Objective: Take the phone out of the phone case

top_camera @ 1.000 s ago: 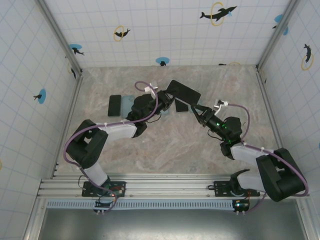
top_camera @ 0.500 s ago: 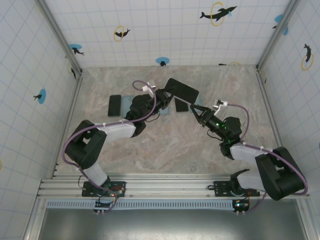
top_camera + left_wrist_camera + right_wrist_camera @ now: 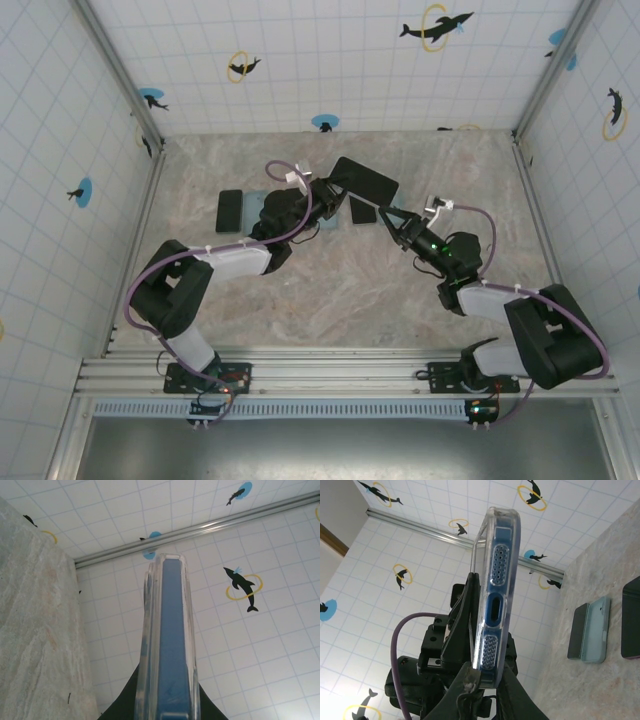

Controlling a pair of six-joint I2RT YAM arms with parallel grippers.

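Note:
A blue phone [image 3: 172, 630] sits in a clear phone case [image 3: 147, 630], held up off the table and edge-on in the left wrist view. My left gripper [image 3: 167, 715] is shut on its near end, black fingers [image 3: 120, 702] on both faces. In the top view the phone [image 3: 365, 180] hangs between my left gripper [image 3: 325, 190] and my right gripper [image 3: 388, 212]. The right wrist view shows the phone case [image 3: 495, 580] end-on, with its port and speaker holes. My right gripper [image 3: 496, 680] is shut on its lower corner.
On the marble table [image 3: 330, 290] lie a black phone [image 3: 229, 210] and a pale blue case [image 3: 255, 207] at the left, and another dark phone [image 3: 362, 211] under the held one. The right wrist view shows them at the right: black phone [image 3: 576, 631], pale blue case [image 3: 596, 630], dark phone [image 3: 631, 625]. Tiled walls stand on three sides.
My right gripper has closed its fingers on the corner of the phone case. The left gripper has lifted the phone slightly up and away, then held still.

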